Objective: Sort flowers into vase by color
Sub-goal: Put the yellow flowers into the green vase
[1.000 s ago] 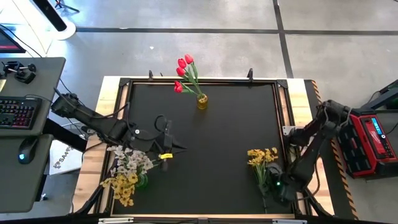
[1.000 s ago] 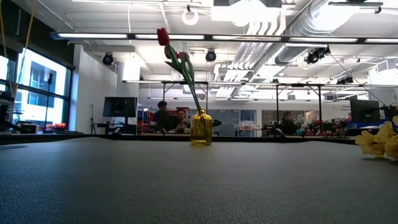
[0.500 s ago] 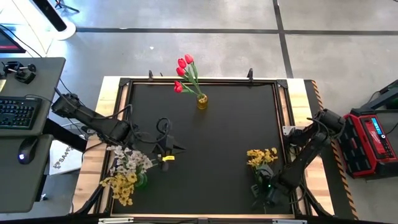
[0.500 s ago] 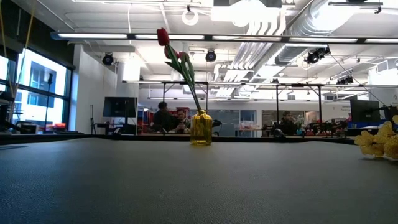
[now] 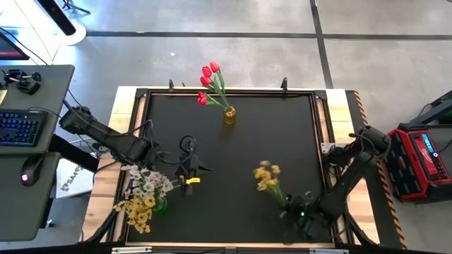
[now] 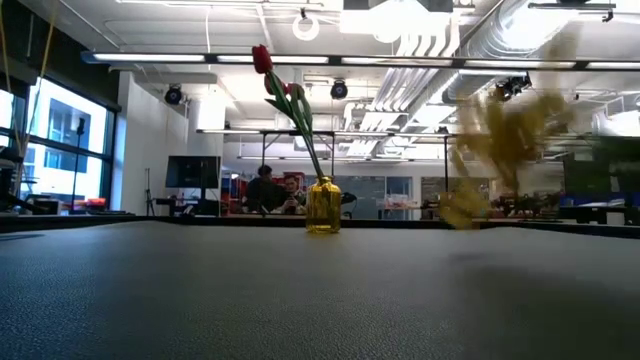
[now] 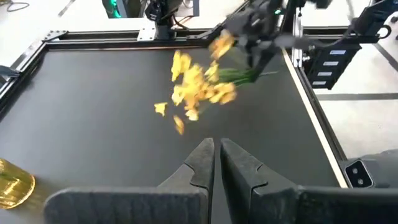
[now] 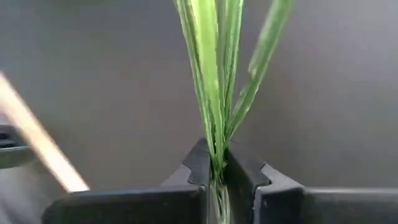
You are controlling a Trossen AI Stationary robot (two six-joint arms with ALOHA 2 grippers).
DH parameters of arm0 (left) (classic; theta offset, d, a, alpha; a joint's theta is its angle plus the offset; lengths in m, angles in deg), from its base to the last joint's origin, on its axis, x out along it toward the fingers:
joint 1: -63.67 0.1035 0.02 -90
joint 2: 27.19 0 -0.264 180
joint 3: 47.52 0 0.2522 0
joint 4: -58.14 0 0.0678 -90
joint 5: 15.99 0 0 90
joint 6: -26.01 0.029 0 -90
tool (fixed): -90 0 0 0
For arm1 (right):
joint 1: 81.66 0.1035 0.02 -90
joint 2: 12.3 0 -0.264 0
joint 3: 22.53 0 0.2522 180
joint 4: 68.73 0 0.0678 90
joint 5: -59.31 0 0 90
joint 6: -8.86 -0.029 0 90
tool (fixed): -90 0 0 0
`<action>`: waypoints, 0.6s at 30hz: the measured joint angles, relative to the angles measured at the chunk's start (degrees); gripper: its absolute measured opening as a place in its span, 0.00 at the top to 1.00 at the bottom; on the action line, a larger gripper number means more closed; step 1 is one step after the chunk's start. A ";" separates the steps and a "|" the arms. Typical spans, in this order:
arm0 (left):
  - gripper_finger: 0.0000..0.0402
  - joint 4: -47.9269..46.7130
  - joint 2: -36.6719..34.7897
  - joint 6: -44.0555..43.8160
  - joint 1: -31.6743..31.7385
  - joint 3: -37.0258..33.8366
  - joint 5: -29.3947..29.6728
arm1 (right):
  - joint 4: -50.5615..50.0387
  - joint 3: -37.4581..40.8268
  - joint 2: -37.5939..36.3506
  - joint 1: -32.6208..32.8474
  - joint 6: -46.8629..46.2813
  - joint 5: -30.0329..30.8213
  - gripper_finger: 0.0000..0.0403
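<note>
Covering most of the table (image 5: 240, 141), the black mat is the largest thing here, inside a wooden border. No brand, label or writing can be read on the table, the vases or the flowers; a white bag on the floor outside the left edge has printed letters, and a red box (image 5: 422, 161) on the floor outside the right edge has a small panel, too small to read.

The right arm reaches in from the right edge, and the right gripper (image 5: 305, 220) is at the front right part of the mat. Its two fingers (image 8: 199, 163) are closed on the green stems of the yellow bunch (image 5: 266, 176). The blossoms stand away from the claw toward the centre of the mat, and in the low view the bunch (image 6: 500, 130) is blurred and above the surface.

The left arm comes from the left edge. The left gripper (image 5: 189, 169) hangs over the left middle of the mat with its fingers (image 7: 202, 163) pressed together and nothing between them.

Just beside this claw, toward the front left corner, a small green vase (image 5: 161, 205) holds white blossoms (image 5: 152, 182) and yellow blossoms (image 5: 140, 209) together.

Well apart from both claws, at the far edge of the mat, an amber vase (image 5: 229, 115) holds the red tulips (image 5: 208, 81), which lean to the left.
</note>
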 joint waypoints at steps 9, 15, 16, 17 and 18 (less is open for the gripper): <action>0.96 8.55 3.61 6.84 -1.64 -0.09 0.46 | 31.89 -5.65 -0.09 -0.62 54.36 24.29 0.99; 0.96 20.65 9.05 17.91 -2.76 -0.09 -4.21 | 61.02 -5.69 -0.09 -1.97 94.51 21.64 0.99; 0.96 22.77 10.00 19.20 -2.73 -0.09 -5.36 | 64.63 -5.69 -0.11 -2.31 99.55 20.65 0.99; 0.96 24.83 10.79 20.56 -2.68 -0.09 -6.72 | 67.87 -5.69 -0.11 -2.80 103.99 19.48 0.99; 0.96 26.45 11.57 21.97 -2.55 -0.09 -8.01 | 70.58 -5.71 -0.11 -3.29 108.23 17.91 0.99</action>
